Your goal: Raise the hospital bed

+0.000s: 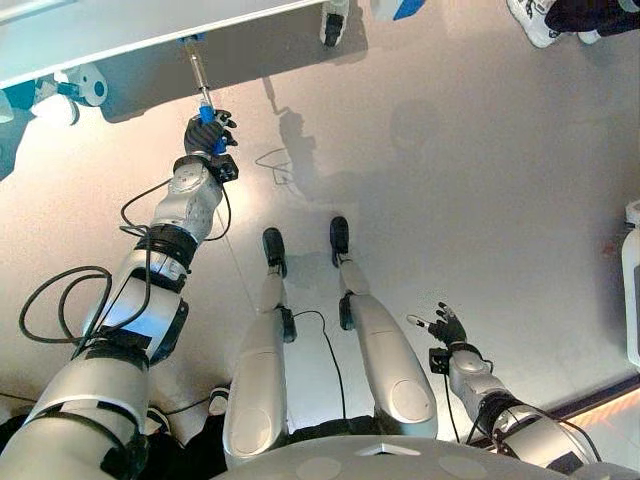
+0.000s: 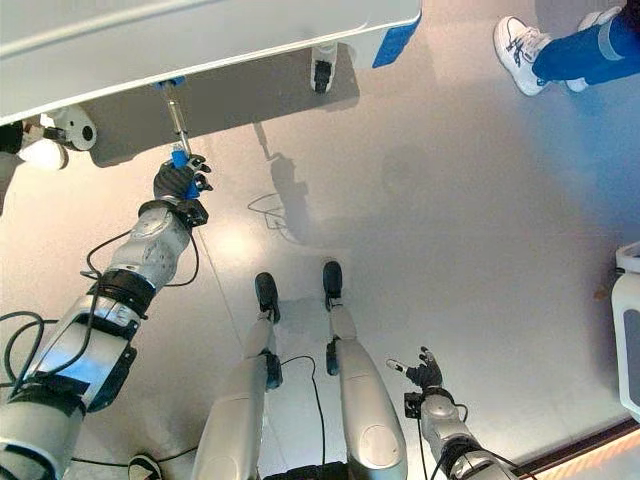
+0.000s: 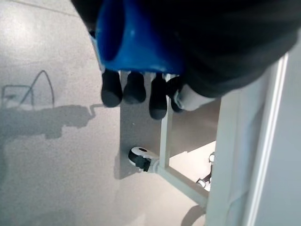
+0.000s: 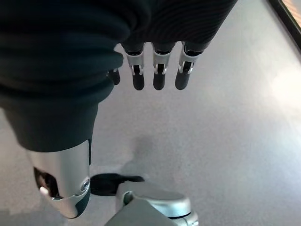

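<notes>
Because the bed (image 2: pixel 200 35) is lifted by a crank at its foot end, the left hand (image 1: pixel 207 132) has been placed on the blue handle (image 1: pixel 207 113) of that crank, with the fingers curled round it. In the left wrist view the handle (image 3: pixel 136 40) is seen held inside the fist, dark fingertips (image 3: pixel 135 89) wrapped beneath it. The metal crank rod (image 1: pixel 197 72) runs from the handle up to the underside of the white bed frame, where it is joined at a blue fitting. The arm is stretched well forward, probably so that the handle can be swung in a full circle without the body being moved.

The right hand (image 1: pixel 446 327) is kept low beside the robot, well apart from the bed, above bare floor. In its wrist view the fingers (image 4: pixel 160 77) are seen straight and spread, holding nothing. It appears to be left idle since one hand suffices for cranking.

A caster (image 3: pixel 140 157) of the bed is seen on the grey floor (image 1: pixel 480 180) under the frame. A person's shoes (image 2: pixel 530 40) are visible beyond the far corner of the bed, well out of reach of the crank's swing. The task is judged to be at the cranking step; how far the bed is raised cannot be told.
</notes>
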Available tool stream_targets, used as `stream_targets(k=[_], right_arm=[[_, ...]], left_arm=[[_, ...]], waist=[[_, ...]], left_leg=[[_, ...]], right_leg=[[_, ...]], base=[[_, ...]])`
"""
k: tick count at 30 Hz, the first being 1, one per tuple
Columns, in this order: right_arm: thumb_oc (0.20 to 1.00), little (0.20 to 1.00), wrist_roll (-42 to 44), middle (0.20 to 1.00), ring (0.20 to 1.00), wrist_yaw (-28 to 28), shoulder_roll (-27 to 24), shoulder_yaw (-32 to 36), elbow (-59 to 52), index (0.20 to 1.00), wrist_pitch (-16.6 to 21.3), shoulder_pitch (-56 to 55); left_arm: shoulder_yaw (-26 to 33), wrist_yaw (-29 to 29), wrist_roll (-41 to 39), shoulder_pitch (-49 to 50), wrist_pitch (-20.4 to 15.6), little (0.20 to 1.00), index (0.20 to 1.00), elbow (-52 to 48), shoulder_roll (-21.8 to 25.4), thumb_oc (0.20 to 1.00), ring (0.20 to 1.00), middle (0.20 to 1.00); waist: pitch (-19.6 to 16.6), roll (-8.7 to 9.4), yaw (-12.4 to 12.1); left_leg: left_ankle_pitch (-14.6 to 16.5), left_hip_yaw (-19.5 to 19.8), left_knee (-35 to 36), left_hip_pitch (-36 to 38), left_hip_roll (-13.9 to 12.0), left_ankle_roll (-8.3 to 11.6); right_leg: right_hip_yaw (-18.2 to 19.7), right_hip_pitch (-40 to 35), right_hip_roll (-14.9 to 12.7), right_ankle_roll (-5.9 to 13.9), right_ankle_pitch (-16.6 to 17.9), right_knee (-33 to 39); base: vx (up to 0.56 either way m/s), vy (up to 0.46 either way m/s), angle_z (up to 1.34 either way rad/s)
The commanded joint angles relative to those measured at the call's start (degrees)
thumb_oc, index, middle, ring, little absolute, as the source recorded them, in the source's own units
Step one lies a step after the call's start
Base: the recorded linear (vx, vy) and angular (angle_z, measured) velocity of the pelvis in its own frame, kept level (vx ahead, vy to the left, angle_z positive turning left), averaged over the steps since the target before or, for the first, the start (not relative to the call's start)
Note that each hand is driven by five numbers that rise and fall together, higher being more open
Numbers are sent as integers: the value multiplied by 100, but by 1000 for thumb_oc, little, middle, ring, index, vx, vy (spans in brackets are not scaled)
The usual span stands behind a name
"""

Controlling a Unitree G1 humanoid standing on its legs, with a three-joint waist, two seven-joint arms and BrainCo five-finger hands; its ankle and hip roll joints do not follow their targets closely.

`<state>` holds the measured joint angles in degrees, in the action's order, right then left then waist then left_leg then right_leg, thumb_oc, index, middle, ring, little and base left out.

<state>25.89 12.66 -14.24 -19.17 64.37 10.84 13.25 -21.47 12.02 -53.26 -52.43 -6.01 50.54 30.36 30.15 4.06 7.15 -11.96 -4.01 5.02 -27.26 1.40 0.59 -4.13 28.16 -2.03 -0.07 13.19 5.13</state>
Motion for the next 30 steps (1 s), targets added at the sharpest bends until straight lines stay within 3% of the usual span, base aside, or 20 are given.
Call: stream_targets(k=[1,14,30], right_arm=[[1000,1000,-62,1000,1000,9,-273,306,175,1000,-143,-256],[1000,1000,-102,1000,1000,46,-343,428,205,1000,-119,-248],[1000,1000,2,1000,1000,121,-368,311,61,1000,26,-230]], left_arm=[[103,-273,114,74,-624,200,200,-624,140,200,200,200],[762,-174,61,726,-627,200,200,-290,701,200,200,200],[1034,-84,348,476,-410,200,200,1097,912,200,200,200]], waist=[[-37,-241,-130],[-36,-148,-372],[-36,61,-387]], left_leg=[[434,-71,-2,273,151,157],[395,45,-2,132,158,129],[411,106,-2,-302,138,115]], right_leg=[[11,19,-280,755,-25,-216],[-193,34,-318,765,-170,-300],[-313,324,-329,788,-226,-276]], base=[[19,30,10],[19,21,5],[12,25,6]])
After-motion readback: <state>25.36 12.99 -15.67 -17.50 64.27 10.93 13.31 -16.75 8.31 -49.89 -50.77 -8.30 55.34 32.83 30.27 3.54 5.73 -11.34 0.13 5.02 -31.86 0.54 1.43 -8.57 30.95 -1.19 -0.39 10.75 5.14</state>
